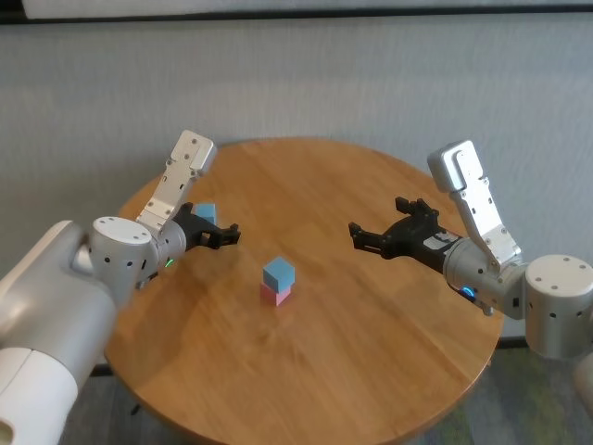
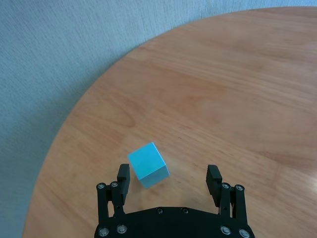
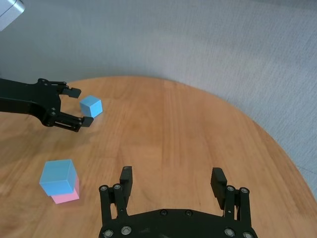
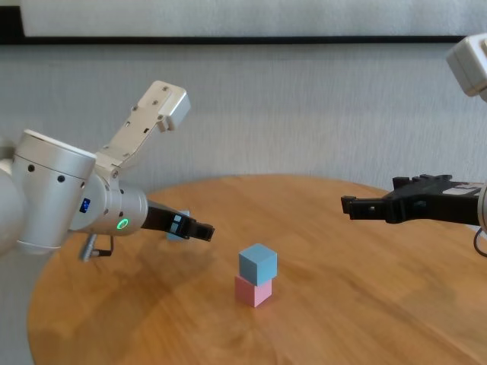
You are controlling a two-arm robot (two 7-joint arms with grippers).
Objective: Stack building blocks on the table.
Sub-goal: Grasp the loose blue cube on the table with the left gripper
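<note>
One blue block (image 1: 278, 273) is already stacked on the pink block (image 1: 275, 295) in the middle of the table (image 1: 371, 352), while the last blue block (image 2: 148, 164), near the left edge, is waited over by the spread left claw (image 2: 170, 181), and the right claw (image 3: 173, 179) is held spread and empty near the right edge.

The counter (image 1: 371, 352) was smooth wood with a soft sheen; the blocks (image 1: 277, 281) looked matt; the arms' shells (image 1: 42, 297) were smooth glossy plastic

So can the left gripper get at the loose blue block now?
Probably yes. The left gripper hangs open just before the loose blue block, which lies apart from the stack on the table, nothing between.
</note>
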